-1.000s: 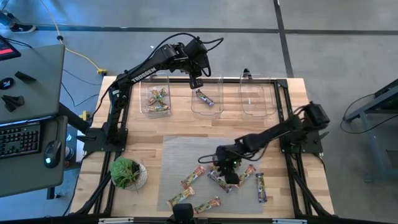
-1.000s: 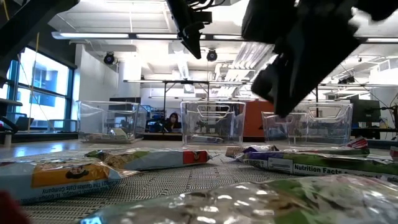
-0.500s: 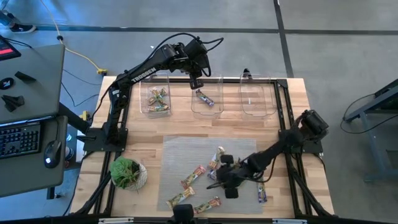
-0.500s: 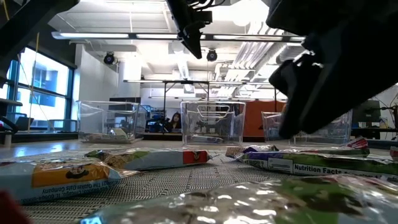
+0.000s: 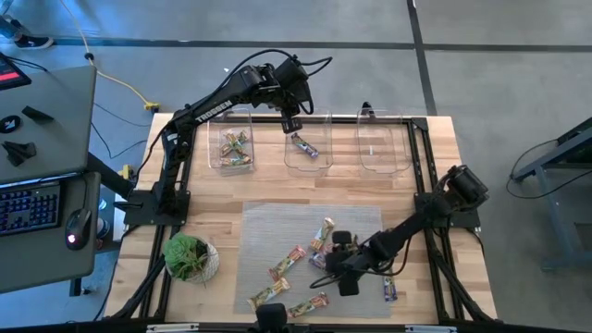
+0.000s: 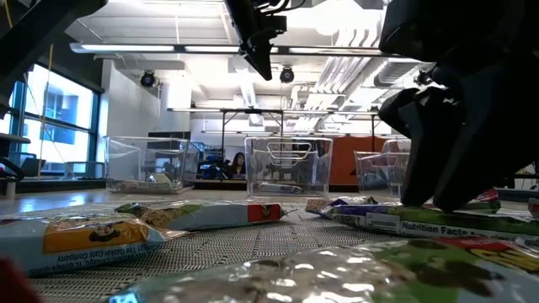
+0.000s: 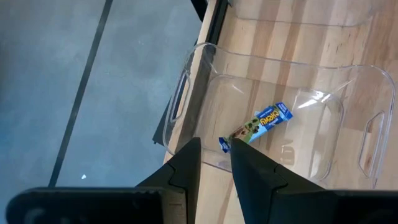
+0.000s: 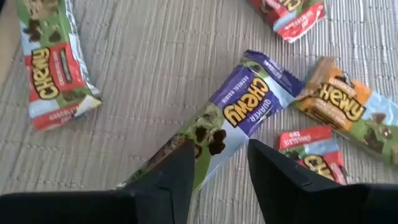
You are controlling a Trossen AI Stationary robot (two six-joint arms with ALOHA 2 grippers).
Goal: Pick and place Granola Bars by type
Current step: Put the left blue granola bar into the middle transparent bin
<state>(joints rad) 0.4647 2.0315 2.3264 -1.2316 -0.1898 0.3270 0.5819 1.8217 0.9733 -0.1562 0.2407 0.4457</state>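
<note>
Several granola bars lie flat on the grey mat [image 5: 268,231], among them a purple one [image 8: 245,102], red ones [image 8: 53,68] and an orange one [image 8: 342,106]. My right gripper [image 8: 219,146] is low over the mat [image 5: 340,273], open, with its fingers on either side of the purple bar's near end, not plainly touching it. My left gripper [image 5: 291,120] hangs open and empty above the middle clear bin [image 5: 308,166]. That bin holds one purple bar [image 7: 258,126] lying on its floor.
Three clear bins stand in a row at the far side. The left bin [image 5: 215,148] holds several bars, and the right bin [image 5: 381,168] stands beside the middle one. A green plant [image 5: 190,257] sits at the near left. A person shows in the room beyond [image 6: 232,162].
My right gripper has gone toward the table's near edge and down to the mat, ending over the purple bar. The bars have stayed where they were.
</note>
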